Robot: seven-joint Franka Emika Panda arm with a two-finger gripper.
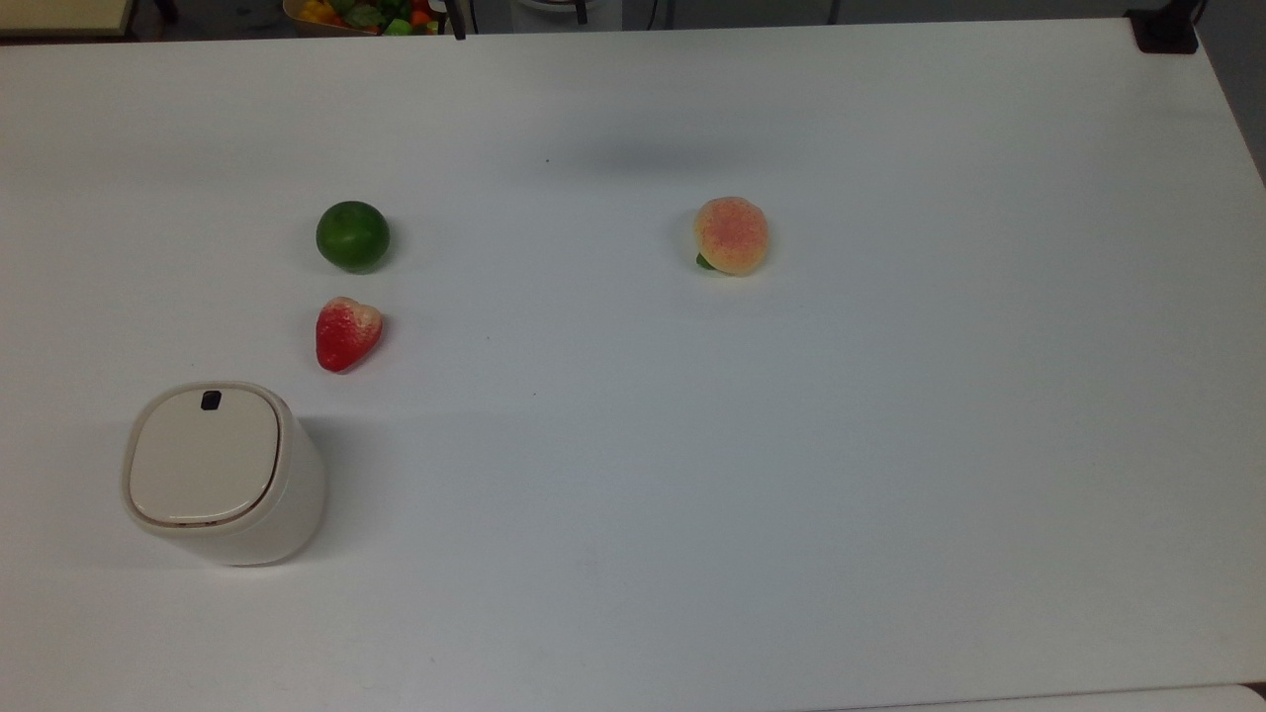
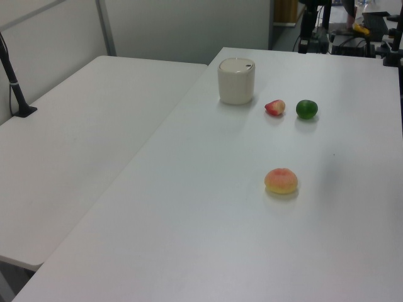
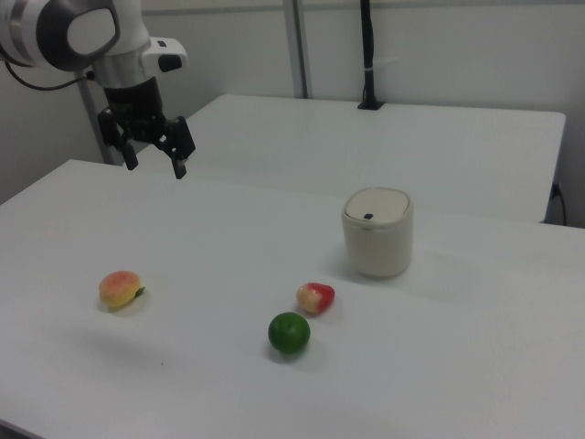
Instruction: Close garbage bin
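High above the table [image 3: 228, 229] at the right view's left, the tool [image 3: 154, 157] hangs open and empty, the bin [image 3: 377, 232] well off to its right, lid flat.

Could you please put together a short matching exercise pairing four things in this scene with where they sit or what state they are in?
Things:
1. bin
2. lime
3. peach
4. gripper

States or places:
A. alone, far from the other fruit
B. open, raised above the table, holding nothing
C. lid down flat
D. next to the strawberry, on the side away from the bin

Pairs: 1-C, 2-D, 3-A, 4-B
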